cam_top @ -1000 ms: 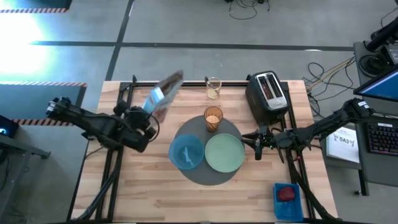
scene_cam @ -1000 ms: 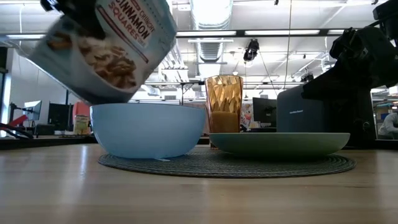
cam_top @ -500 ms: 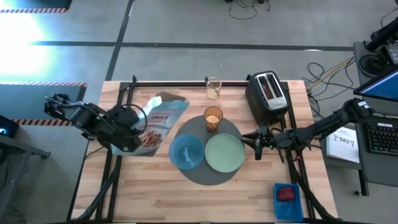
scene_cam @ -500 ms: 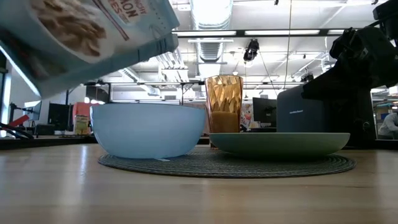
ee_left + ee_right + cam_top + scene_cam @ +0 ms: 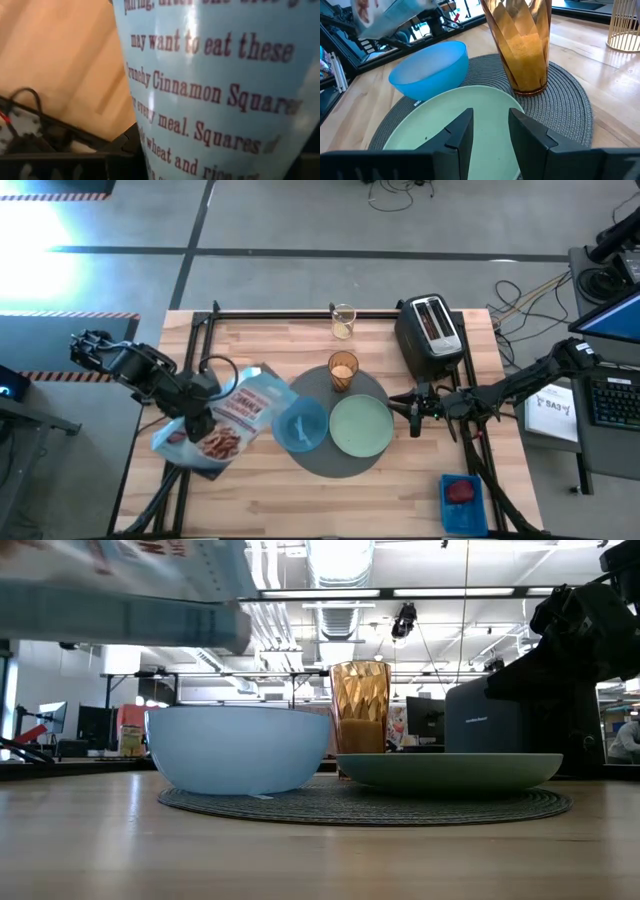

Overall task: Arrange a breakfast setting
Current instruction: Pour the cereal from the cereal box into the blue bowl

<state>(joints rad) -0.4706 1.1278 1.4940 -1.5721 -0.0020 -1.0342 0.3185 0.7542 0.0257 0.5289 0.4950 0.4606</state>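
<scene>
At the table's 9 o'clock side, the left gripper (image 5: 200,412) is holding the blue cereal bag (image 5: 225,425) tilted in the air, its fingers clamped on it; the bag's top end is pointing toward the small blue bowl (image 5: 300,424). Left wrist view is filling up with the bag's printed panel (image 5: 220,85), so the fingers themselves are hidden there.

Centre of the table: the round dark-grey mat (image 5: 345,465) is carrying three things. The bowl is sitting on its 9 o'clock edge; can't tell whether anything is in it, the inside is looking plain blue in the right wrist view (image 5: 427,70). The pale green plate (image 5: 361,426) is sitting at the mat's 3 o'clock, just beside the bowl, showing only a tiny dark speck. The glass of orange drink (image 5: 342,370) is standing upright at the mat's 12 o'clock, roughly half full going by the low view (image 5: 360,720). Farther toward 12 o'clock, off the mat, a small clear glass (image 5: 343,321) is standing with something pale in its bottom.

At 1 o'clock the black toaster (image 5: 430,330) is standing. The right gripper (image 5: 415,412) is hovering just beside the plate's 3 o'clock rim, fingers (image 5: 462,132) parted a little with nothing between them. At 5 o'clock a blue tray (image 5: 462,502) is holding a red object.
</scene>
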